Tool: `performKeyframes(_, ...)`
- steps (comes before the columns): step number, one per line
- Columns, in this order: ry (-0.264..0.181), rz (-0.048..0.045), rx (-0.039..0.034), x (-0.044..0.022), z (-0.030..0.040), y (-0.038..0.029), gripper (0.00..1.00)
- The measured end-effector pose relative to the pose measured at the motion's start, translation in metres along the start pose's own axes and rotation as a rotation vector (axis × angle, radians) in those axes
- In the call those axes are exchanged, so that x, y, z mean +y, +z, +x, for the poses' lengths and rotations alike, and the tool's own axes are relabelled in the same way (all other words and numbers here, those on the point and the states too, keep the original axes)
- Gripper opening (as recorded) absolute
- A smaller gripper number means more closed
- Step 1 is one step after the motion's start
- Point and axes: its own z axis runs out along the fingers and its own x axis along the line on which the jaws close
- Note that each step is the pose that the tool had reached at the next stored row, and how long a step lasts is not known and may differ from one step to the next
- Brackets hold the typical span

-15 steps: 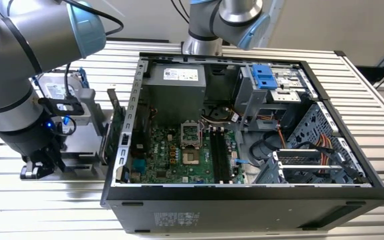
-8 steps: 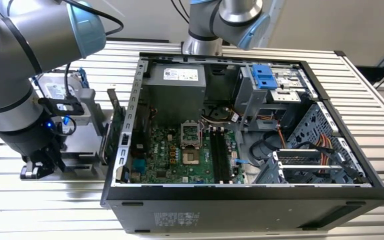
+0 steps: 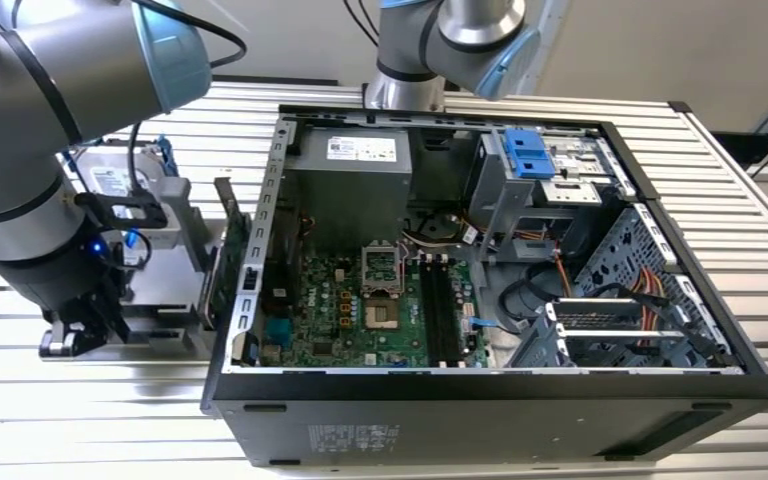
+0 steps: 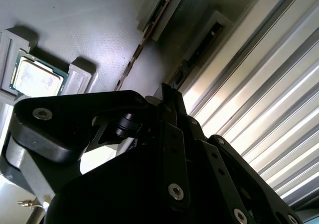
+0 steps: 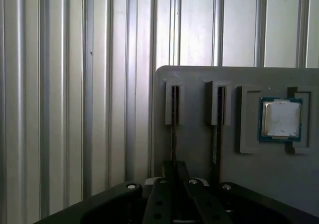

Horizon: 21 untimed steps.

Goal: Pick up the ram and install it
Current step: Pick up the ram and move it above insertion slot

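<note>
One ram stands on edge lengthwise along the tray, end effector clamped on it.

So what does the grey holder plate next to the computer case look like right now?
The holder plate is matte grey and plastic-looking, with a rounded corner, lying flat on the ribbed metal table. Two raised slotted blocks stand on it: one holds the ram on edge, the other a second thin dark stick. A framed pocket beside them holds a processor with a silver lid. The gripper hangs right over the plate, in line with the ram.
</note>
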Motion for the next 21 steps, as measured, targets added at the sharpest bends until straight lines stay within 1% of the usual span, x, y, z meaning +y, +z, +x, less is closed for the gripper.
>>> performKeyframes(21, 0.003, 0.0000, -0.0001, 0.0006, -0.0002, -0.0269, 0.00)
